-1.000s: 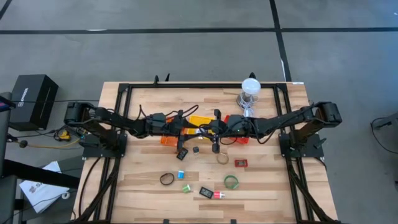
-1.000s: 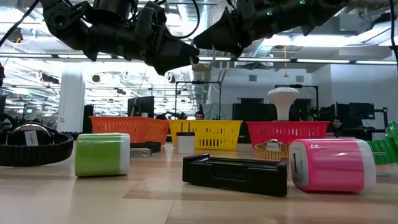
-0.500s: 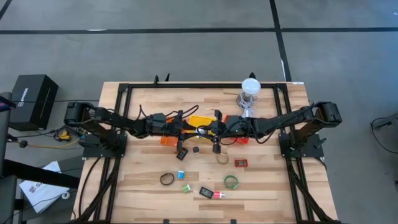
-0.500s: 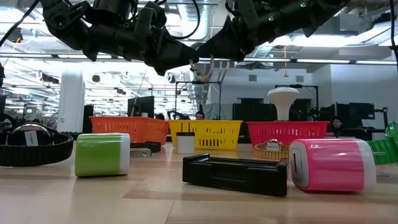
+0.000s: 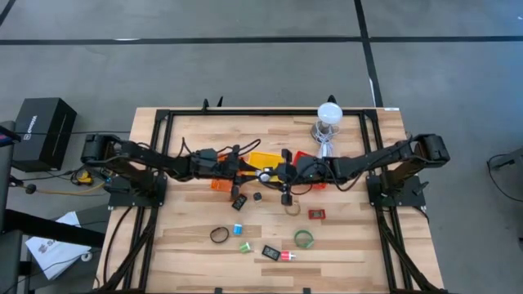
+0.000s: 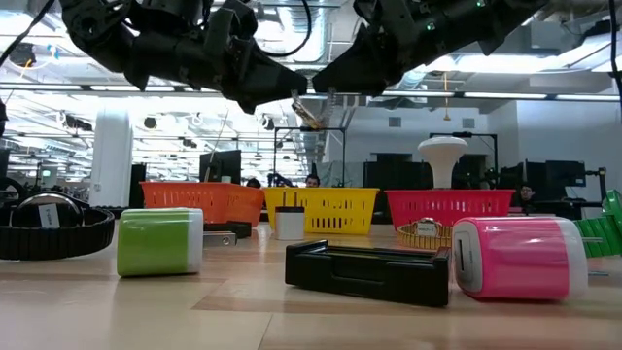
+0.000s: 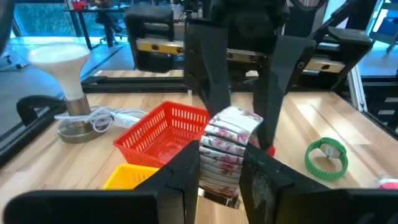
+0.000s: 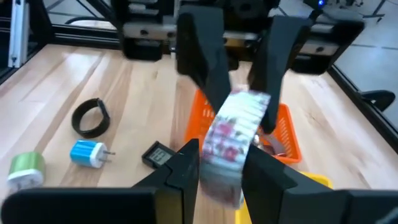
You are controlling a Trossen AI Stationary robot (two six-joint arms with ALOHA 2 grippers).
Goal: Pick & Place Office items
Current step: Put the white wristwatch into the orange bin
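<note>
On the near part of the wooden worktop (image 5: 188,245), office items lie loose: a pink piece (image 6: 518,258), a black piece (image 6: 367,273) and a green piece (image 6: 160,240) fill the low view, with a black ring (image 6: 53,228) at its left edge and a green ring (image 5: 304,238) cut off at its right. Farther back, above the worktop's middle, the left pincer (image 7: 219,163) and right pincer (image 8: 217,163) meet tip to tip, both clenched on one floral-patterned roll (image 7: 225,146), held in the air; its full shape is hidden by the dark fingers crossing it from both sides. In the low view it shows only as a small pale sliver between the arms. Below and behind them stand the orange basket (image 6: 202,201), yellow basket (image 6: 323,209) and red basket (image 6: 447,206), partly covered from overhead by the arms. Beyond, near the far edge, stands a small lamp (image 5: 328,121) with a white top.
</note>
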